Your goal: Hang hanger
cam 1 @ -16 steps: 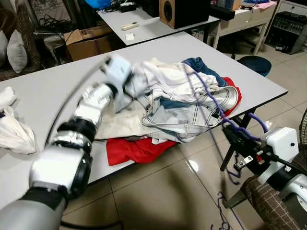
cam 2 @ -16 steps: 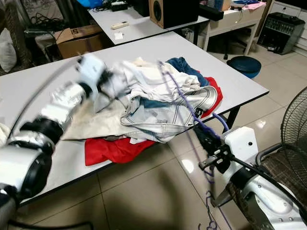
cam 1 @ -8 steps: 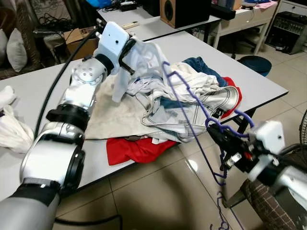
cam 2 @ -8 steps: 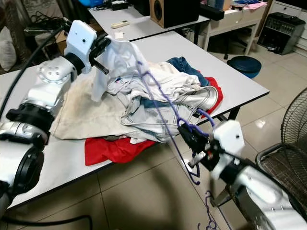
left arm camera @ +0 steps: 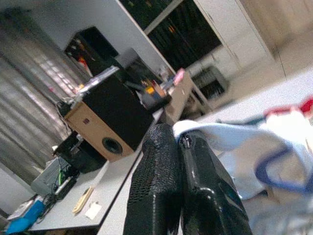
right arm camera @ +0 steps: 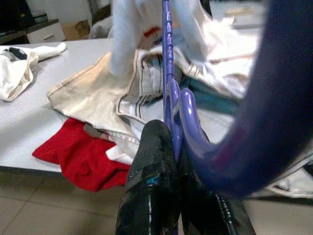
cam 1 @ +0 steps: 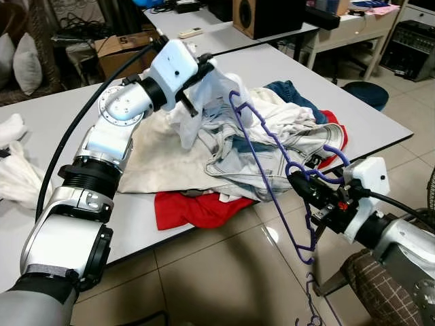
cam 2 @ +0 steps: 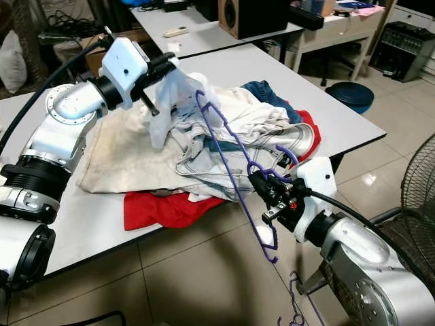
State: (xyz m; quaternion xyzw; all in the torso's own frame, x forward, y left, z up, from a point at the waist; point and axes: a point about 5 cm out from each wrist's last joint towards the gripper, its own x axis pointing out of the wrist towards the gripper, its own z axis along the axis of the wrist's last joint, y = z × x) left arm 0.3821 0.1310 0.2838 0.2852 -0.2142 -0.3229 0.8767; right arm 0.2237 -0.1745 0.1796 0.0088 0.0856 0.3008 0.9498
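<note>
A purple wire hanger (right arm camera: pixel 167 58) is pinched in my shut right gripper (cam 1: pixel 309 193) just off the table's front edge. Its far corner reaches up beside a white garment (cam 1: pixel 204 95). My left gripper (cam 1: pixel 197 71) is shut on that garment and holds it lifted above the pile of clothes (cam 1: pixel 272 142) on the grey table (cam 1: pixel 54 129). In the left wrist view the closed fingers (left arm camera: pixel 161 161) clamp the white cloth (left arm camera: pixel 230 139). The hanger's hook (right arm camera: pixel 274 122) curves close past the right wrist camera.
A red garment (cam 1: pixel 197 207) hangs over the table's front edge. A white cloth (cam 1: pixel 17 180) lies at the far left. Behind stand a second table with a speaker (cam 1: pixel 262 13), a cardboard box (cam 1: pixel 115 51) and a blue stool (cam 1: pixel 363 88). A fan (cam 2: pixel 418 197) stands at right.
My left gripper has pulled the white garment up out of the pile. My right gripper has moved the hanger slightly leftward, with its corner beside the garment.
</note>
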